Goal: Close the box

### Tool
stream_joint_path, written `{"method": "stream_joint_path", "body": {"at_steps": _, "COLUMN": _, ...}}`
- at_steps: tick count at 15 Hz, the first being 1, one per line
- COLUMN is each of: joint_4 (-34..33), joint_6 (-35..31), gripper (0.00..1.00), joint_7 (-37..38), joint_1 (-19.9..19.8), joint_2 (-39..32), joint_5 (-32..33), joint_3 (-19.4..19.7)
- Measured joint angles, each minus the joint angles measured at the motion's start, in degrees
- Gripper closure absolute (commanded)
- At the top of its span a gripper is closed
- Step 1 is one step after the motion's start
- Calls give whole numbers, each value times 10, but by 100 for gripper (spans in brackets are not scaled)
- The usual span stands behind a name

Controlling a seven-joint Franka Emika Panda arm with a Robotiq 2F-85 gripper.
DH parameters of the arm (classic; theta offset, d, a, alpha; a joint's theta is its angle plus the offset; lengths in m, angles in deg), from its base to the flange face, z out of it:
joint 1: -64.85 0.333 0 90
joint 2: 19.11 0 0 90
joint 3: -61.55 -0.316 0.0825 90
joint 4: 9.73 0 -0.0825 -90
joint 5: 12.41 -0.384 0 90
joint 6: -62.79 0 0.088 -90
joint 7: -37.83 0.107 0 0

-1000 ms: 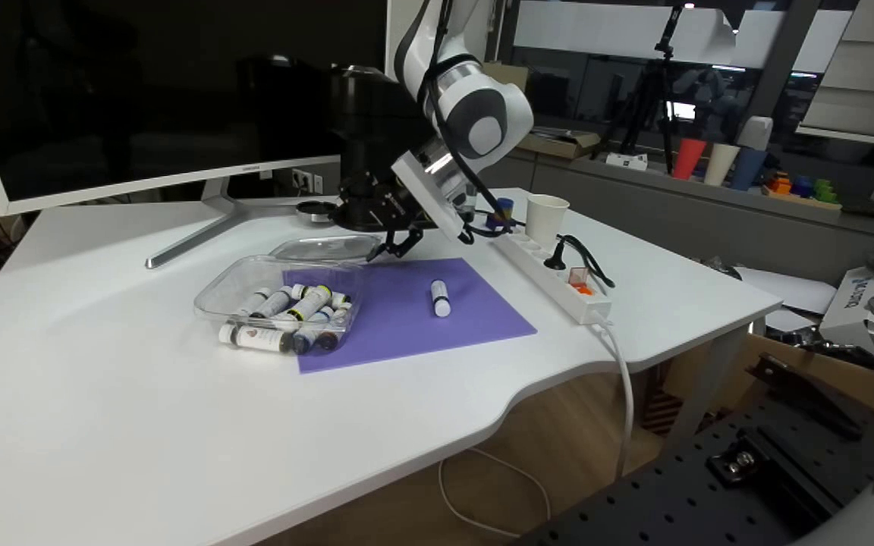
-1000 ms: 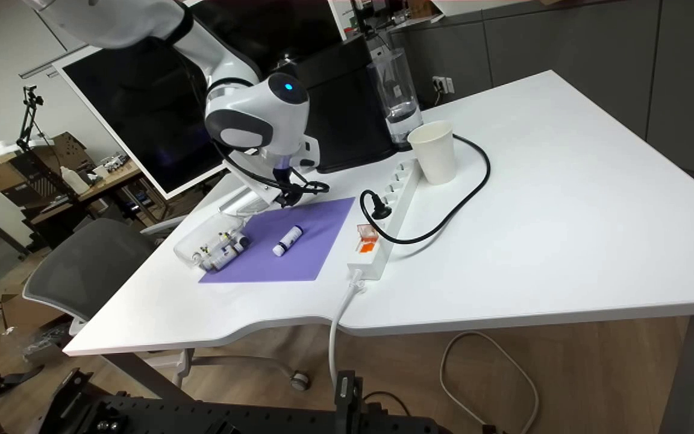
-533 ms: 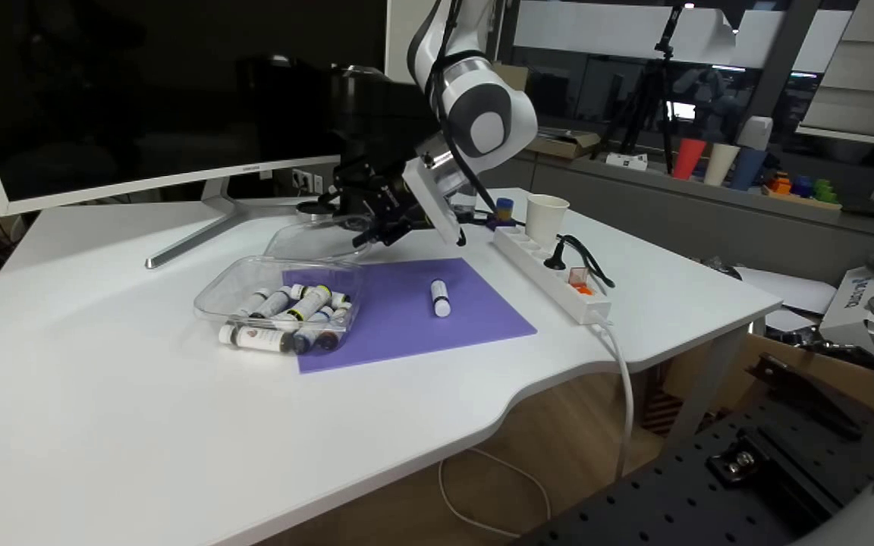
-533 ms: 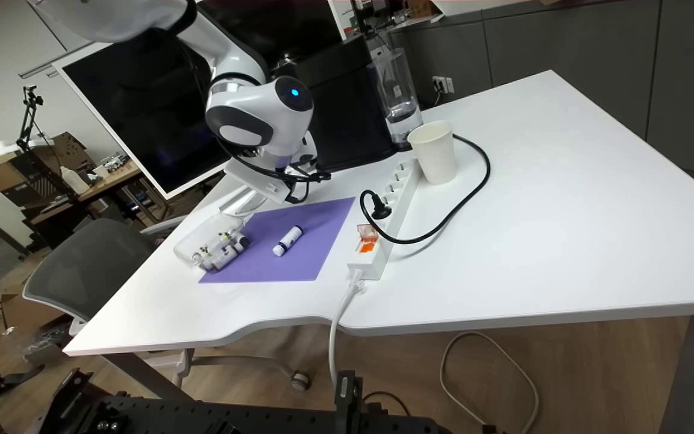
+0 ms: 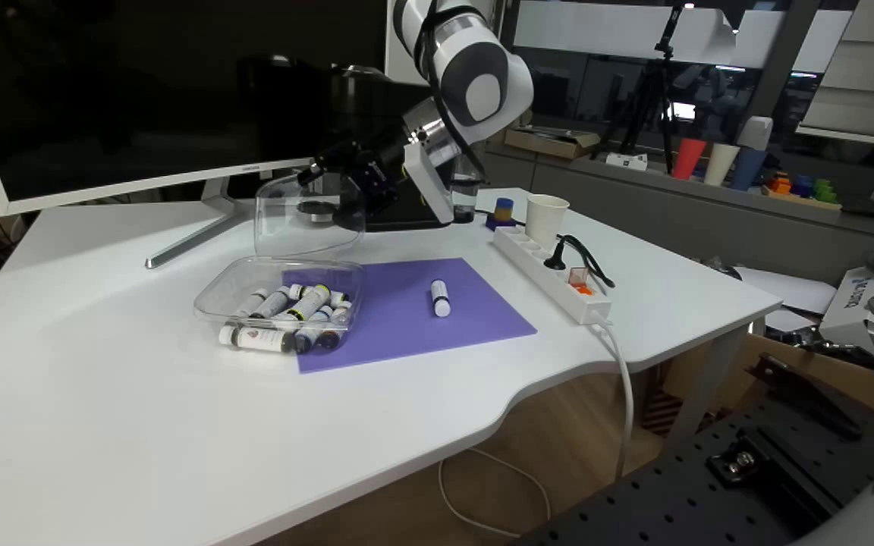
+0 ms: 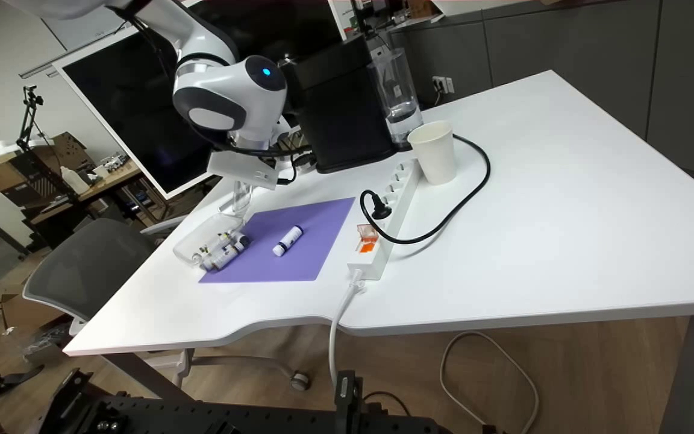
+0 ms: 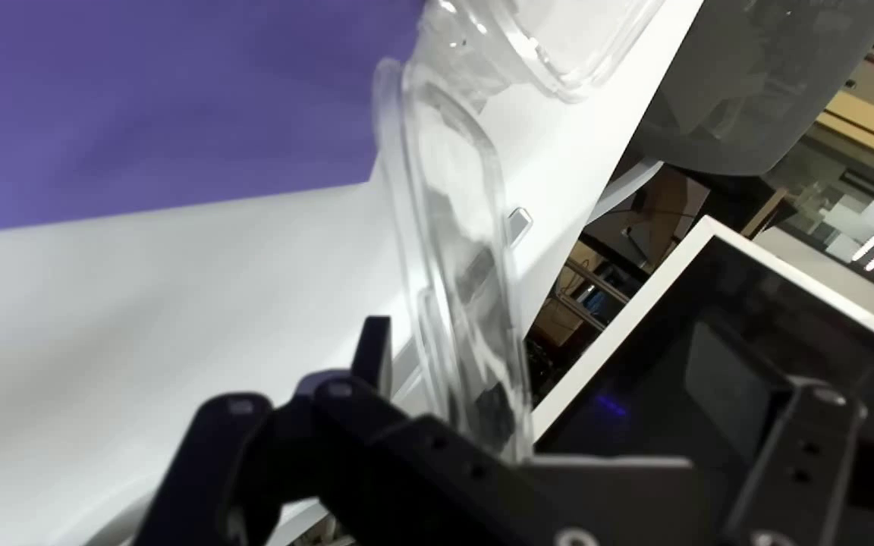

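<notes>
Box [image 5: 255, 275], small, shallow, clear plastic, roughly rectangular; stands on the white tabletop [image 5: 141, 425], overlapping one side of a purple sheet [image 5: 407, 326]. Contents: several small labelled bottles [image 5: 309, 302], lying jumbled, visible through the see-through walls. Lid [image 5: 278, 220], clear, raised and steeply tilted behind the box in an exterior view, lower edge close to the rim; whether joined there cannot be told. Claw [image 7: 548, 369], black, held above the tabletop: fingers [image 7: 729, 387] spread wide apart in the wrist view, one end of the lid reaching in between them; contact with either finger cannot be made out. Arm [image 5: 475, 83], white and grey, carrying the claw. Loose bottle [image 5: 440, 298], one, white with a dark band, lying on the purple sheet, apart from the box. Power strip [image 5: 547, 277], white, near the sheet, black plug [image 5: 555, 258] inserted. Paper cup [image 5: 545, 218], white, upright, just beside the strip. Monitor [image 5: 164, 91], large, white-framed. Black block [image 6: 347, 108], tall, next to a clear vessel [image 6: 396, 90].
</notes>
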Motion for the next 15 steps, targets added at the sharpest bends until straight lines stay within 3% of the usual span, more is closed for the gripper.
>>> {"method": "stream_joint_path", "body": {"at_steps": 6, "joint_4": 61, "joint_6": -15, "gripper": 0, "joint_7": -54, "joint_1": 43, "joint_2": 77, "joint_5": 37, "joint_3": 7}}
{"method": "stream_joint_path", "body": {"at_steps": 15, "joint_4": 136, "joint_6": -16, "gripper": 0, "joint_7": -25, "joint_1": 102, "joint_2": 157, "joint_5": 357, "joint_3": -1}}
